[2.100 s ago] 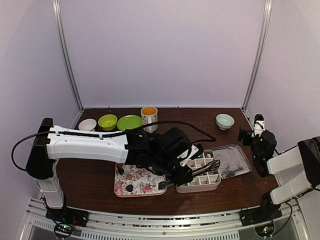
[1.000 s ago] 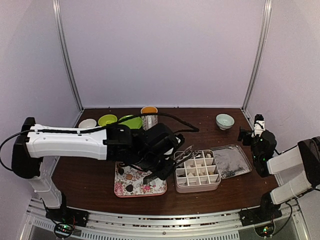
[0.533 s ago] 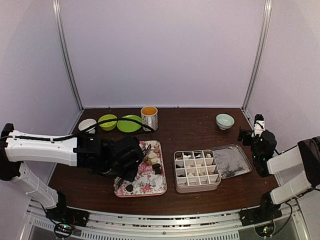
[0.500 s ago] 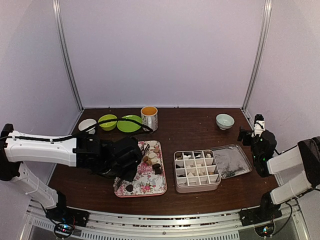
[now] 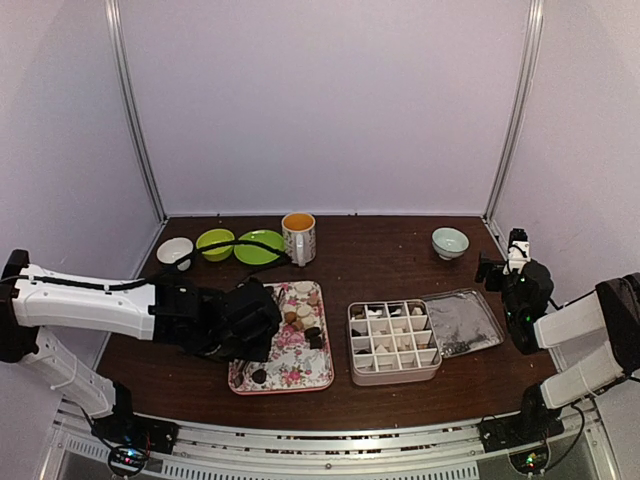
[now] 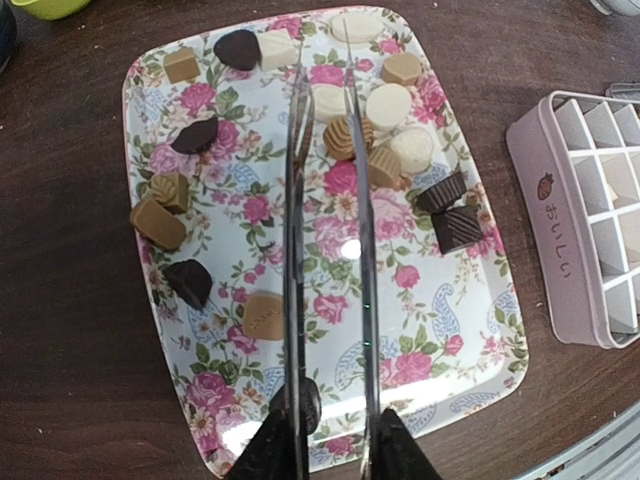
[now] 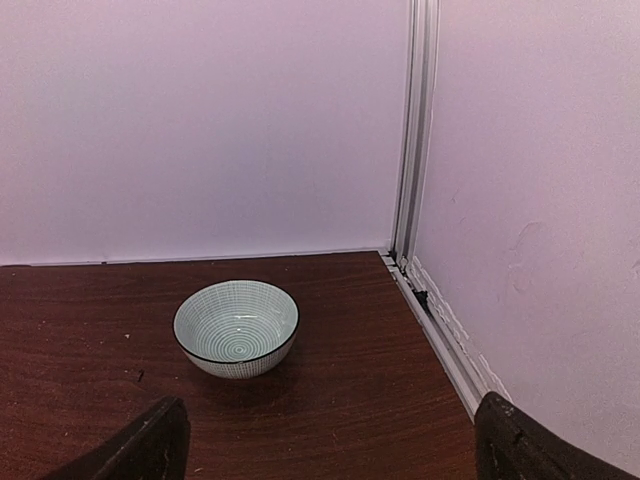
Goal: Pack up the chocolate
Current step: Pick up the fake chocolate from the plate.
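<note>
Left wrist cam tells us most of it. The left gripper [image 6: 325,445] is clamped on the metal tongs [image 6: 296,250], whose two blades stand apart and run lengthwise over the floral tray [image 6: 440,330], pointing at the counter's far edge. The chocolate [image 6: 350,135] lies loose on that tray, mostly on its far half, thickest around the blade tips: white rounds, tan ribbed bits, dark squares. The divider box [image 6: 545,215] sits just right of the tray. The right gripper [image 7: 335,445] has its fingers spread wide and empty by the right edge, so we'd say the left arm is the one to pick.
</note>
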Robot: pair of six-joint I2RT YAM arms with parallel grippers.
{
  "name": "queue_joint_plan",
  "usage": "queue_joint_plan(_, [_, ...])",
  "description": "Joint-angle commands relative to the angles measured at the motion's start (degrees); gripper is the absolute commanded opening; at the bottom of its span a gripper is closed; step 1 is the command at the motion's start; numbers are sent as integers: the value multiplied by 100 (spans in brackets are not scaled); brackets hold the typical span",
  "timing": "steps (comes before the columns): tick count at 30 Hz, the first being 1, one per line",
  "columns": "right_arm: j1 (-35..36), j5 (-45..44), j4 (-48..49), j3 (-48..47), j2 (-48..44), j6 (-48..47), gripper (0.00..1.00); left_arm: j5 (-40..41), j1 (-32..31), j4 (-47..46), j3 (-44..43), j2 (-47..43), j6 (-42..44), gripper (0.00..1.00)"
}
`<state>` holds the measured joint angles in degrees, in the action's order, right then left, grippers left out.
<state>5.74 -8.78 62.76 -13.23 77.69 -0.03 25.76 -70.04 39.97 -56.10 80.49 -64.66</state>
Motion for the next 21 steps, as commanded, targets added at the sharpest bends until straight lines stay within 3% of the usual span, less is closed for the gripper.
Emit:
queue_joint_plan(1, [-37, -6, -1, -81, 11, 3, 100, -406, 43, 52, -241, 90, 106, 29])
queue_joint_plan(8, [-34, -4, -1, -74, 9, 5, 100, -885, -17, 541, -416, 32, 531, 33])
queue_joint_plan(21, [-37, -6, -1, -75, 15, 3, 100, -519, 41, 516, -430, 111, 506, 42])
